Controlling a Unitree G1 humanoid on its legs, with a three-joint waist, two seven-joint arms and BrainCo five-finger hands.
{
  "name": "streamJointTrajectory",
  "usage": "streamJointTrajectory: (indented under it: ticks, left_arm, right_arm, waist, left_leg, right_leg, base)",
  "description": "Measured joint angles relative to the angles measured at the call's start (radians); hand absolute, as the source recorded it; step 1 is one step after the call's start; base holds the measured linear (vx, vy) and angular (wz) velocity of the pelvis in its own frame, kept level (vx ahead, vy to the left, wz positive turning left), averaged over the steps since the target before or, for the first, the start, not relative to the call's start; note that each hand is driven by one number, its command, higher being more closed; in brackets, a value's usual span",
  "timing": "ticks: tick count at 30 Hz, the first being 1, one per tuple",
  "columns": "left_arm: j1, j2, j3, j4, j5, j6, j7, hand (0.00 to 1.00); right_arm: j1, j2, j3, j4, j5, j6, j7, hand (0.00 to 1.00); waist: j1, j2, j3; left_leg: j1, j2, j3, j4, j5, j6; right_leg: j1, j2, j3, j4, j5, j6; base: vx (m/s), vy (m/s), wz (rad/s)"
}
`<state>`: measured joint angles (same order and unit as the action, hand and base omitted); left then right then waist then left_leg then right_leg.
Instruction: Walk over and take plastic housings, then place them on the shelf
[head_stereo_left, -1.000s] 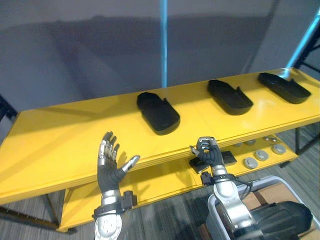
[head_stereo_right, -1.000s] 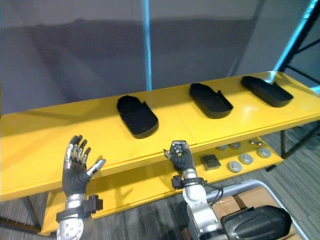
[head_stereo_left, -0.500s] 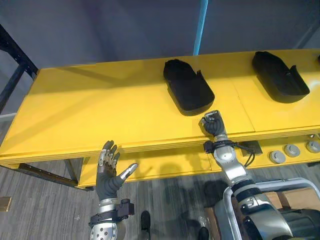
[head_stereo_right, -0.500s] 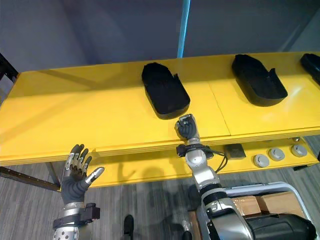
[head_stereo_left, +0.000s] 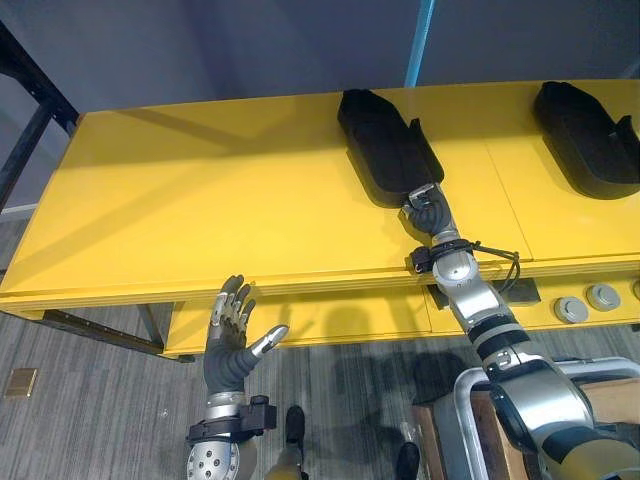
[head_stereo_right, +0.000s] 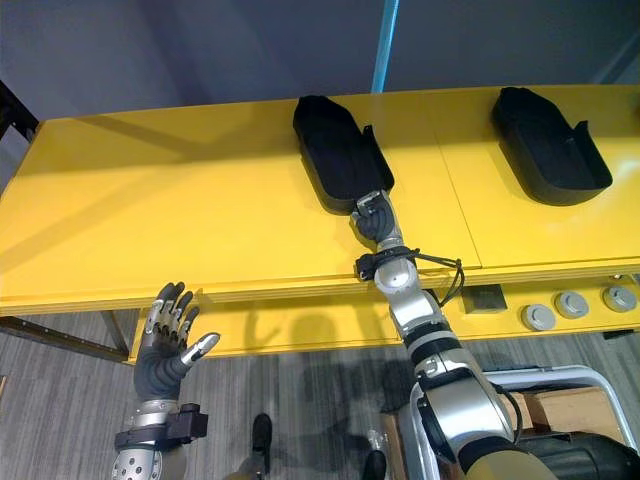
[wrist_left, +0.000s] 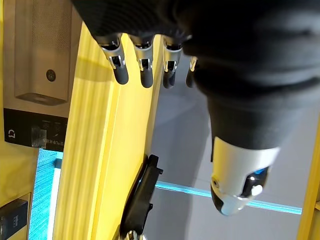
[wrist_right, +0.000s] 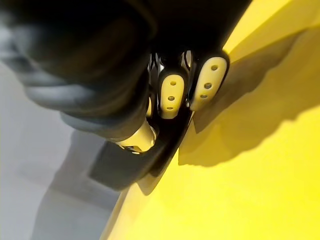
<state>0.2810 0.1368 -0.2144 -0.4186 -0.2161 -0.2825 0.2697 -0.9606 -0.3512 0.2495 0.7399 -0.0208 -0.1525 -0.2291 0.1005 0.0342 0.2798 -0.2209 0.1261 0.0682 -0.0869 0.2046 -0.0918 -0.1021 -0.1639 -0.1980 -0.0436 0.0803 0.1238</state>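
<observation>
Against the moment before, the whole view is shifted, so the camera is taken to have moved in over the yellow counter (head_stereo_left: 200, 200). Within it, the right arm has been stretched forward from the counter's front edge, and the right hand (head_stereo_left: 428, 212) is now brought up against the near end of the nearest plastic housing (head_stereo_left: 385, 150). In the right wrist view its fingers (wrist_right: 171, 97) are curled shut against the housing's dark rim with the thumb just under them, so the closed hand is judged to be pushing, not gripping. The housing lies flat on the counter and is not lifted; it is judged to be already placed and now being pushed into position. The left hand (head_stereo_left: 232, 345) is kept low before the counter's edge, fingers spread and straight, nothing held.

The counter is a broad, smooth, glossy yellow board with a layered front edge. The housing is a matt black, elongated shell, hollow, with a raised wall. A second housing (head_stereo_left: 590, 135) of like shape lies well apart. Small round grey parts (head_stereo_left: 572, 309) are laid on the lower shelf (head_stereo_left: 340, 320).
</observation>
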Motion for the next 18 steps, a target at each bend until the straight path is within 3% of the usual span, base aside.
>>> streamJointTrajectory:
  ticks: [6, 15, 18]
  left_arm:
    - [-0.011, 0.002, 0.000, 0.008, -0.002, 0.000, -0.001, 0.00]
    - [-0.012, 0.011, 0.001, 0.020, -0.009, 0.000, -0.006, 0.00]
    - [-0.017, 0.003, 0.005, 0.019, 0.002, 0.000, -0.001, 0.00]
  right_arm:
    - [-0.023, 0.000, 0.042, -0.005, 0.023, 0.000, 0.025, 1.00]
    - [-0.020, 0.003, 0.086, -0.038, 0.024, 0.001, 0.055, 1.00]
    - [0.148, 0.007, 0.053, -0.330, 0.019, 0.001, 0.047, 1.00]
  waist:
    - [0.023, 0.001, 0.002]
    - [0.023, 0.001, 0.002]
    - [0.015, 0.001, 0.002]
  left_leg:
    - [-0.002, 0.001, -0.008, 0.000, 0.001, 0.000]
    - [0.004, 0.000, -0.011, 0.000, 0.002, -0.002]
    - [0.011, -0.002, -0.009, 0.000, 0.002, -0.002]
  right_leg:
    - [0.008, 0.002, -0.008, -0.009, 0.001, 0.000]
    - [0.016, 0.003, -0.013, -0.011, 0.001, 0.000]
    - [0.019, 0.000, -0.012, -0.007, 0.000, 0.001]
  base:
    - [0.01, 0.013, 0.04]
    - [0.00, 0.008, 0.01]
    - [0.00, 0.000, 0.00]
